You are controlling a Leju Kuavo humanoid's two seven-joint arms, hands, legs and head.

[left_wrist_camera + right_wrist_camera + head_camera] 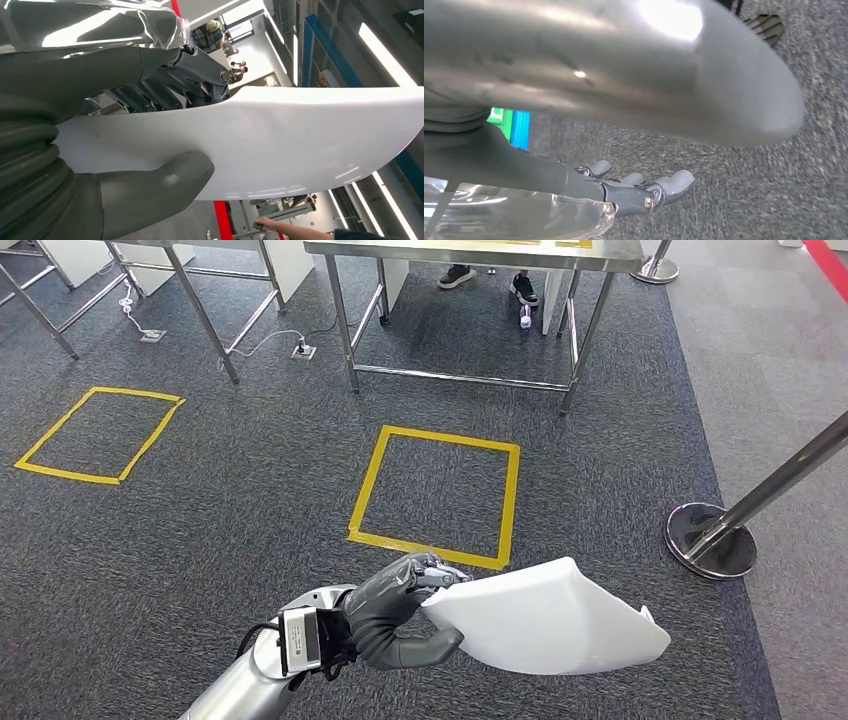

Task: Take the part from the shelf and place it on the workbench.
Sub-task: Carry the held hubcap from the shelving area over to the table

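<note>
The part [550, 618] is a white, smooth, curved plastic panel, held low in front of me over the dark carpet. My left hand [395, 610] grips its near edge, thumb under it and fingers over the top. In the left wrist view the same part [280, 140] spans the picture with my thumb [155, 190] pressed on its face. The steel workbench [480, 255] stands ahead at the far side of the carpet. My right hand [634, 192] hangs over the carpet with its fingers apart and nothing in it.
A yellow taped square [438, 495] marks the floor in front of the workbench, another [97, 433] lies to the left. A stanchion base [710, 538] with a slanting pole stands right. A person's shoes [487, 280] show under the bench. More steel table legs [200, 310] stand at far left.
</note>
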